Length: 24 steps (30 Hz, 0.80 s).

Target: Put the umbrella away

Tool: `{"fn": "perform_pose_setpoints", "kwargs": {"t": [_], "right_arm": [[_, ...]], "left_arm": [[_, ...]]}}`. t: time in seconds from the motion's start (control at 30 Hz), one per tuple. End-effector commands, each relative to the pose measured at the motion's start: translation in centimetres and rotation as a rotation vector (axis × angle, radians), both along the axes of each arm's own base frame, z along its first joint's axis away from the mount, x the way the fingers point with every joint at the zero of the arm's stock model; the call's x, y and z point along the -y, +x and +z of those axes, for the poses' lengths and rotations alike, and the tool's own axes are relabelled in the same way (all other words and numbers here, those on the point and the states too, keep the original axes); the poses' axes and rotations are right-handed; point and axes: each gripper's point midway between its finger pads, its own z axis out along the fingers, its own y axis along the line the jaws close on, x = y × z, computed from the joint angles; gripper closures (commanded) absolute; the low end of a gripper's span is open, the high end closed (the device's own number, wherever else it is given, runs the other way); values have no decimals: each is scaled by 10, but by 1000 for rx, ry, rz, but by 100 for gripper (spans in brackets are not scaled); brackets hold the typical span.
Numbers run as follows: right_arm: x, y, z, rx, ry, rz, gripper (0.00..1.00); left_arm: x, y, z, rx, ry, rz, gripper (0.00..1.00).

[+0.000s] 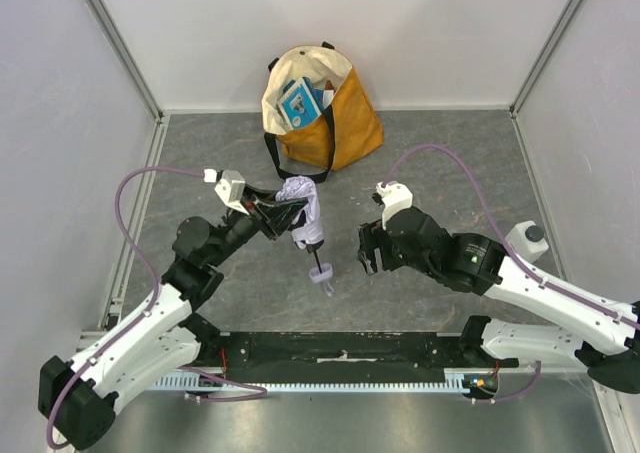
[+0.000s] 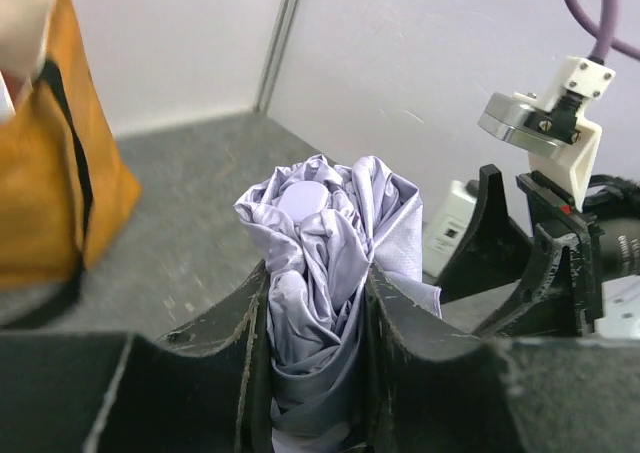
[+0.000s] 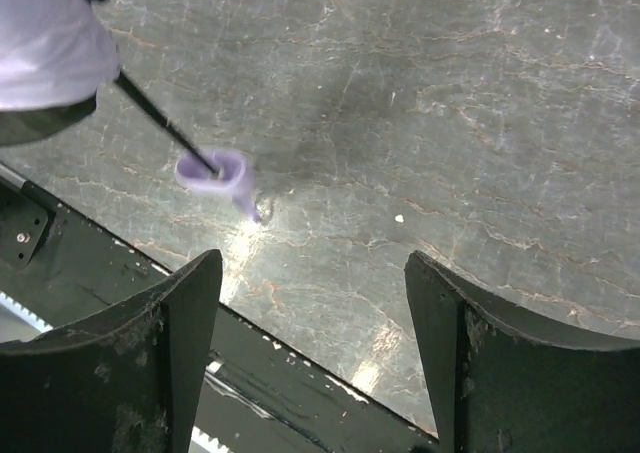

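Umbrella (image 1: 305, 221), probably light, its soft, slippery canopy (image 2: 330, 243) pinched in left tool (image 1: 288, 213); stiff shaft (image 1: 316, 260) offers firmer hold. Right tool (image 1: 367, 250) gapes, empty.

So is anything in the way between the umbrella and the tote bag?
Nothing visible lies between the umbrella and the tote bag. Blue items already fill part of the bag's mouth.

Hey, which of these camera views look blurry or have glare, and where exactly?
Top external: sharp and evenly lit, only soft shadows. Left wrist: the umbrella is crisp, while the bag at the left edge is blurred. Right wrist: the umbrella's handle is smeared, and glare streaks the table just below it.
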Motion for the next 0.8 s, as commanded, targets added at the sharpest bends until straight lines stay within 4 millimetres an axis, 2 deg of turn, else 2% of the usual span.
{"fn": "perform_pose_setpoints", "kwargs": {"t": [0.0, 0.2, 0.27, 0.33, 0.43, 0.57, 0.73, 0.77], "right_arm": [[2, 15, 17, 82, 23, -58, 19], [2, 20, 20, 105, 51, -78, 18], [4, 20, 20, 107, 55, -83, 18], [7, 18, 17, 103, 57, -85, 18], [8, 16, 16, 90, 67, -80, 18], [10, 16, 12, 86, 64, -88, 18], [8, 18, 0, 72, 47, -94, 18], [7, 18, -2, 69, 44, -87, 18]], "left_arm": [[-1, -2, 69, 538, 82, 47, 98], [12, 18, 58, 706, 113, 92, 98], [17, 19, 56, 743, 129, 82, 98], [19, 23, 44, 735, 135, 88, 98], [22, 30, 6, 661, 156, 96, 98], [21, 26, -56, 539, 191, 96, 98], [13, 26, -128, 389, 255, 106, 98], [8, 24, -136, 349, 226, 119, 98]]}}
